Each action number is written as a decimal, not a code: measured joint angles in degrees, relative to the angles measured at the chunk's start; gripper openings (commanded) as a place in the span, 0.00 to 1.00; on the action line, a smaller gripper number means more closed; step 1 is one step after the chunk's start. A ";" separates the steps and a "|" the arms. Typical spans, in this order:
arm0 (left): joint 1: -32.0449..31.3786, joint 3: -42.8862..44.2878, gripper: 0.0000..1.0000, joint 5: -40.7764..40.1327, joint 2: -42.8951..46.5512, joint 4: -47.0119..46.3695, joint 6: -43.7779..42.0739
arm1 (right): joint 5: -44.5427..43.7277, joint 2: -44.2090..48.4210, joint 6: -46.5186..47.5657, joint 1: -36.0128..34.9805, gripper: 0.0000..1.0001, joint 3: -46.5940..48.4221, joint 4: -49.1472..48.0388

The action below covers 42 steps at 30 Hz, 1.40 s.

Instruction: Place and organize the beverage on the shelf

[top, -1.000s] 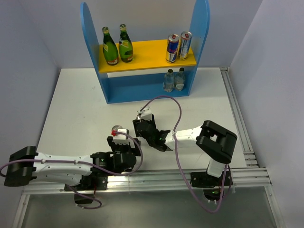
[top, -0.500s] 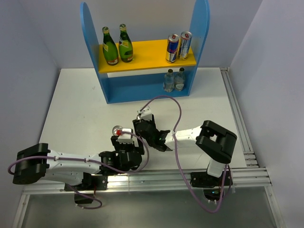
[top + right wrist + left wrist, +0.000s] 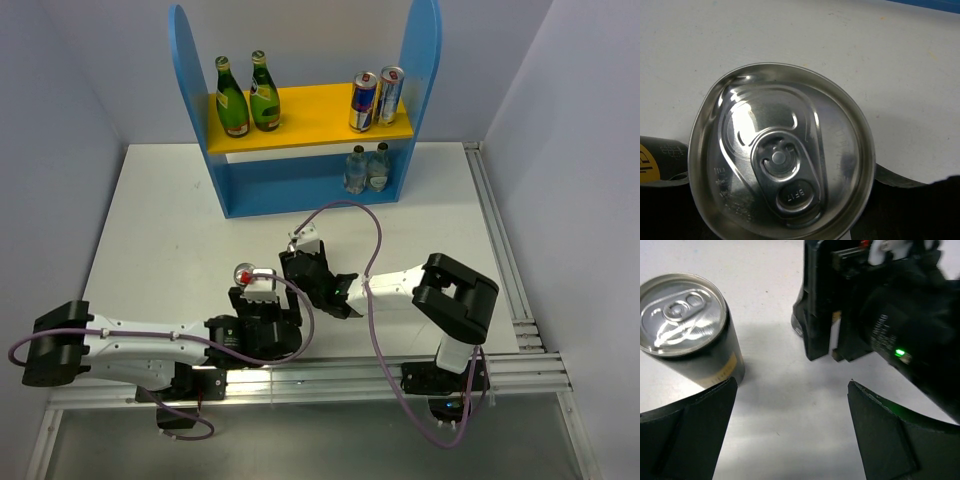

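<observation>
The shelf (image 3: 305, 120) stands at the back, with two green bottles (image 3: 248, 95) and two slim cans (image 3: 376, 98) on its yellow board and two clear bottles (image 3: 367, 168) below. A black can with a silver top (image 3: 682, 330) stands on the table just left of my left gripper (image 3: 792, 382), which is open and empty. This can also shows in the top view (image 3: 243, 272), with the left gripper (image 3: 268, 298) beside it. My right gripper (image 3: 785, 180) is shut on a second can (image 3: 780, 150), seen from straight above. In the top view the right gripper (image 3: 300, 270) hides that can.
The two grippers sit close together mid-table; the right gripper's body (image 3: 880, 315) fills the left wrist view's upper right. White table (image 3: 160, 230) stretches to the shelf. Metal rails (image 3: 500, 250) run along the right and near edges.
My left gripper is still close to the standing can and the right gripper. The right arm has not moved.
</observation>
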State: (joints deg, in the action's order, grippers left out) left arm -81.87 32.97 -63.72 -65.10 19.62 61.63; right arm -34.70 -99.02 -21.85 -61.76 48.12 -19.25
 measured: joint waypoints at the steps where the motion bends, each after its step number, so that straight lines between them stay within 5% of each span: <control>1: -0.96 1.27 0.99 -0.33 -0.02 2.51 1.77 | -0.02 -0.02 -0.02 0.00 0.00 0.00 0.00; 9: -3.41 3.30 0.99 -2.51 -1.05 14.45 12.59 | -0.09 -0.15 -0.09 0.00 0.00 0.44 0.61; 24: 9.49 -3.10 0.99 1.38 2.54 -3.85 -4.02 | -0.20 -0.11 -1.03 0.24 0.00 0.50 0.85; 42: 25.49 -3.72 0.99 7.61 -5.27 -19.08 -14.47 | 0.31 0.63 -1.90 2.05 0.00 -0.61 0.20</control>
State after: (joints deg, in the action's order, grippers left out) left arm -56.38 29.26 -56.12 -70.37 0.54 47.16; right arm -34.39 -98.39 -23.75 -59.70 47.51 -19.05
